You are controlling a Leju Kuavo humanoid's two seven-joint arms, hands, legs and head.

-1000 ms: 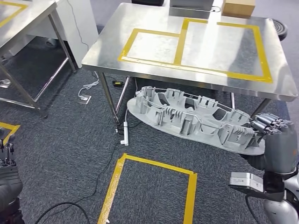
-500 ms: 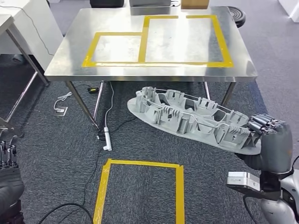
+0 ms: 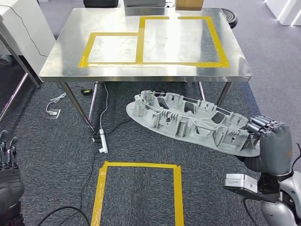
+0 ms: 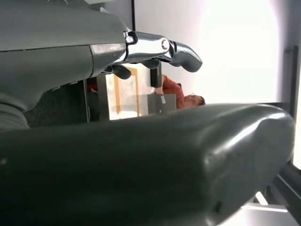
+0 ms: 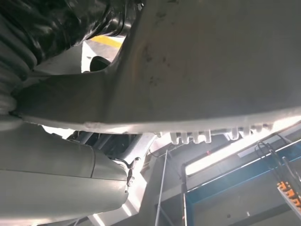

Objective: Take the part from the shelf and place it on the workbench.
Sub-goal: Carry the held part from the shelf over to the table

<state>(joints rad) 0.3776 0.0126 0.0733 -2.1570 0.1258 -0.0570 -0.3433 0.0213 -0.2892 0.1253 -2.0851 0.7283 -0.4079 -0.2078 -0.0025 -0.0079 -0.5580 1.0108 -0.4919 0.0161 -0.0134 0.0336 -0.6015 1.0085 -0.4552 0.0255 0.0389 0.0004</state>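
Note:
The part (image 3: 188,123) is a long grey ribbed casting, held out level in front of me over the carpet, short of the workbench. My right hand (image 3: 271,141) grips its near right end, fingers curled over the rim. In the right wrist view the part's flat underside (image 5: 213,61) spans the picture above the thumb (image 5: 60,174). The steel workbench (image 3: 60,61) stands ahead, with two yellow-taped rectangles on its top. My left hand (image 3: 9,165) hangs low at the left, holding nothing; its fingers (image 4: 161,47) reach straight out in the left wrist view.
A yellow-taped square (image 3: 138,193) marks the carpet in front of me. Cables and a white power strip (image 3: 102,140) lie under the workbench's left legs. A cardboard box (image 3: 188,4) sits past the far edge, a black stool (image 3: 230,18) at the far right, another table (image 3: 14,28) on the left.
The camera has turned, so the workbench has swung from the upper right to squarely ahead. The part stays in my right hand at the same pose.

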